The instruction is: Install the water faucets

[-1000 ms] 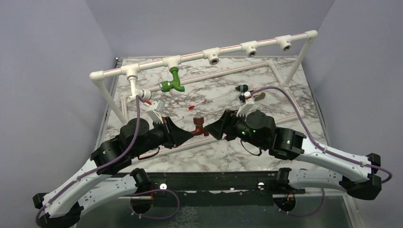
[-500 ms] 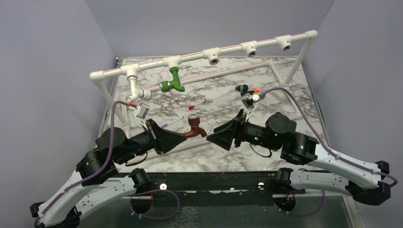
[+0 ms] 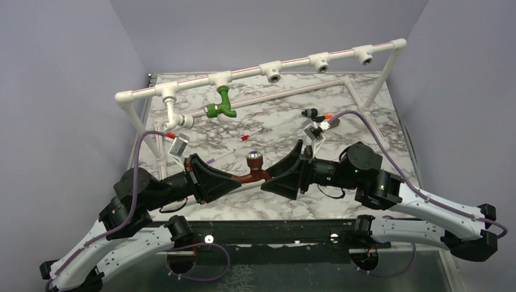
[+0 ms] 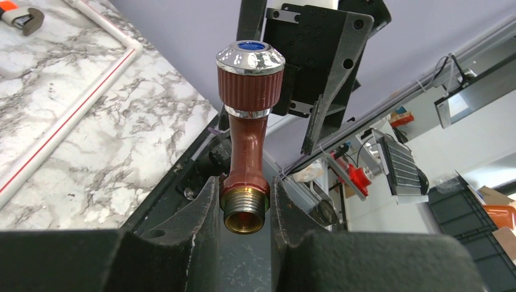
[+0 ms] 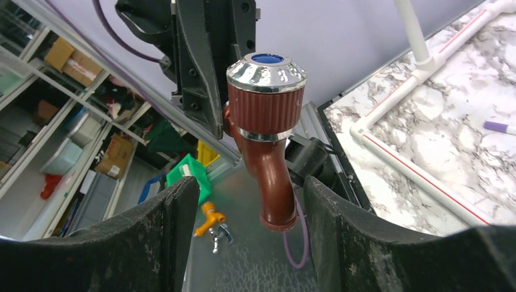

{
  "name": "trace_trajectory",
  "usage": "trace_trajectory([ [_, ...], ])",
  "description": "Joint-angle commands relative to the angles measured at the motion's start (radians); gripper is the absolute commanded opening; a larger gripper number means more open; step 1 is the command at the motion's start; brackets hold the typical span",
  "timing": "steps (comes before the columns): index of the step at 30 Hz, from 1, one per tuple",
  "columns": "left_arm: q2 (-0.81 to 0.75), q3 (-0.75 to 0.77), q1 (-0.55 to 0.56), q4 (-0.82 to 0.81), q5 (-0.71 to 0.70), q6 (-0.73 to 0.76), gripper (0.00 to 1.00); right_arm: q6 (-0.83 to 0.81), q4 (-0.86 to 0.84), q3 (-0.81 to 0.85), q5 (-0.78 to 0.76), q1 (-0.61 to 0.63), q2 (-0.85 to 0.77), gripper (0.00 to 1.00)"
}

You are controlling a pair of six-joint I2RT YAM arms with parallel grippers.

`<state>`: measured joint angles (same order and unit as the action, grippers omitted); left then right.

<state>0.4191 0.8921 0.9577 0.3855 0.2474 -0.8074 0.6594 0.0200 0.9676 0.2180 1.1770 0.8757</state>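
**Holding the reddish-brown faucet (image 3: 252,165) up over the worktop's (image 3: 274,125) near edge, looks like a hand-over**

My left gripper (image 4: 245,210) is clamping its threaded stem, knob up. My right gripper's (image 5: 249,185) fingers are standing apart either side of the spout, not touching. I reckon I'm freeing the thread for a T-fitting. The green faucet (image 3: 221,107) is hanging from the pipe frame (image 3: 292,62) near the far left corner.

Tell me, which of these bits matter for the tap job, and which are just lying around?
Job: copper-coloured faucet in the left gripper; green faucet on the white pipe frame.
Lying about: black piece with orange tip; red-tipped stick.
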Motion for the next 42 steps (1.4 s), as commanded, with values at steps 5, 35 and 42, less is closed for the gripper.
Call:
trace_trajectory([
  [5, -0.028, -0.047, 0.000, -0.186, 0.085, -0.044, 0.00, 0.027, -0.162, 0.018, 0.134, 0.003, 0.035, 0.64],
  [35, -0.016, -0.049, 0.000, -0.182, 0.073, -0.043, 0.00, -0.006, -0.134, -0.006, 0.106, 0.003, 0.023, 0.01],
  [42, 0.020, -0.015, 0.000, -0.142, 0.050, -0.015, 0.44, -0.067, -0.045, 0.017, 0.026, 0.003, -0.001, 0.01],
])
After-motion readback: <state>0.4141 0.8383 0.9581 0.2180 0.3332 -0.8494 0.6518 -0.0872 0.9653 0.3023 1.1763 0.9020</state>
